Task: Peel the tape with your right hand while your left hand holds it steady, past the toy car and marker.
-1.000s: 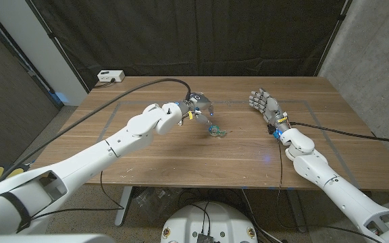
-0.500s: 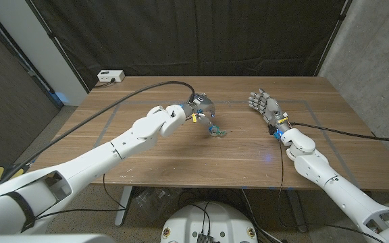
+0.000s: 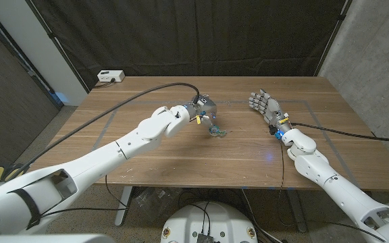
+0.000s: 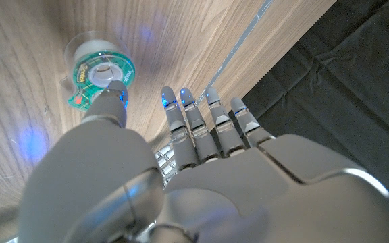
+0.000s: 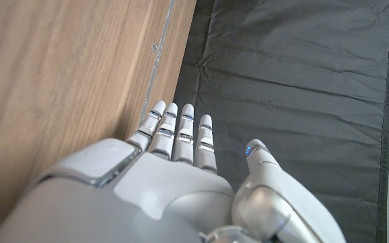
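Observation:
A small clear tape dispenser with a green roll (image 3: 217, 131) lies on the wooden table (image 3: 181, 155) near its middle. My left hand (image 3: 202, 111) hovers just above and behind it, fingers straight and apart, holding nothing. In the left wrist view the thumb tip (image 4: 115, 94) reaches toward the tape dispenser (image 4: 100, 73) and looks close to its edge. My right hand (image 3: 265, 106) stands open over the table's right half, fingers pointing away, well apart from the tape. The right wrist view shows my right hand (image 5: 174, 155) with straight fingers.
A white box (image 3: 110, 77) sits at the table's far left corner. A black cable (image 3: 134, 91) runs over the left arm, another (image 3: 343, 131) lies across the table's right side. Thin tape lines (image 3: 316, 115) mark a rectangle on the wood. Black curtain (image 3: 201, 34) behind.
My left hand has moved right and slightly nearer, closing on the tape dispenser. The right hand has stayed in place.

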Tool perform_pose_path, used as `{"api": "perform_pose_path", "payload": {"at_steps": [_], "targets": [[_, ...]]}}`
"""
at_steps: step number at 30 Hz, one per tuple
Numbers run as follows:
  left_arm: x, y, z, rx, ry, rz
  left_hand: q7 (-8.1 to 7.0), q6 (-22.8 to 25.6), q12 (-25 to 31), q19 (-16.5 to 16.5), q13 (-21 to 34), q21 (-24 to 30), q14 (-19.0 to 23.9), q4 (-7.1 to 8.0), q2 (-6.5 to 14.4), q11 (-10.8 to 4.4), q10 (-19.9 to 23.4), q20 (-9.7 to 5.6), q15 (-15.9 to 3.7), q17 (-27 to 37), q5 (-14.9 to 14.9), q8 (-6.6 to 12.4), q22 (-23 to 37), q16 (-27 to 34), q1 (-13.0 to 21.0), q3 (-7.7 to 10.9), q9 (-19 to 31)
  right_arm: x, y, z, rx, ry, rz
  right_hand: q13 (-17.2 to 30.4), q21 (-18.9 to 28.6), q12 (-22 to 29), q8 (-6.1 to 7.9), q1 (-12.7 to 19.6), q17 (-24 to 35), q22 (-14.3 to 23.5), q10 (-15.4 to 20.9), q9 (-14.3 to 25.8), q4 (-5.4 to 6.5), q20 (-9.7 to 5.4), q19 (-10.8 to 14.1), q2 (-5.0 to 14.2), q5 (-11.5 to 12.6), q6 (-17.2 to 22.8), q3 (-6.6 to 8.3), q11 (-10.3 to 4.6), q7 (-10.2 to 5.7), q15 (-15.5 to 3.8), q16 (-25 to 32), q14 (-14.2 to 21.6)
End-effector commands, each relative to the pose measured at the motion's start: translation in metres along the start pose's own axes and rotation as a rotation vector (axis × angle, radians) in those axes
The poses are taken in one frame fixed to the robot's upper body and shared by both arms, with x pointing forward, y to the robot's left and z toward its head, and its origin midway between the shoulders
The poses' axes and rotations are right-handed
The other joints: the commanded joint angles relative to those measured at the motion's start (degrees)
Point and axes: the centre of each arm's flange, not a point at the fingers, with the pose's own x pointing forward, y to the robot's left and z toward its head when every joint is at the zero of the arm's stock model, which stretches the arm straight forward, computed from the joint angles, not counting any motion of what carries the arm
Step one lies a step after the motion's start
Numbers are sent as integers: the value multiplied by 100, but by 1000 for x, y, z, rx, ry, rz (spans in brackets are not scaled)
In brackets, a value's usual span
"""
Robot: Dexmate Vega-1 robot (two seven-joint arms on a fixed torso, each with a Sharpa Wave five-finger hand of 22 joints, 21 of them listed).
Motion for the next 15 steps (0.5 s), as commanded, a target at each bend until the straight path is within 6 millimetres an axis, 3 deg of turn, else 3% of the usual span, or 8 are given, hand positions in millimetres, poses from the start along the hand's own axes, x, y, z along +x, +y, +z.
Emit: {"api": "perform_pose_path", "payload": {"at_steps": [1, 6, 15], "targets": [[4, -2, 5, 40, 2, -37, -30, 120, 72, -47, 49, -13, -53, -27, -28, 10, -50, 15, -522, 50, 45, 54, 21, -21, 44, -23, 28, 3, -4, -2, 7, -3, 6, 25, -17, 47, 46, -9, 10, 6, 35, 27, 3, 23, 47, -20, 14, 67, 36, -7, 5, 9, 37, 60], [6, -4, 7, 33, -8, -43, -68, -131, 56, -108, 106, -36, -159, 0, -39, 23, -256, 41, -493, 109, 52, -73, 27, -71, 40, -69, 28, 4, -4, -2, 5, -4, 7, 25, -26, 47, 43, -14, 10, 6, 48, 27, 5, 22, 59, -21, 14, 82, 39, -11, 2, 8, 36, 73], [7, -6, 11, 40, -16, -40, -64, -52, 132, -88, 145, -27, -110, 24, -39, 12, -184, 18, -517, 151, 58, -62, 31, -59, 32, -104, 27, 5, -5, -3, 5, -3, 11, 25, -44, 46, 36, -20, 9, 7, 67, 27, 4, 32, 68, -27, 14, 94, 43, -2, 10, 5, 32, 88]]}}
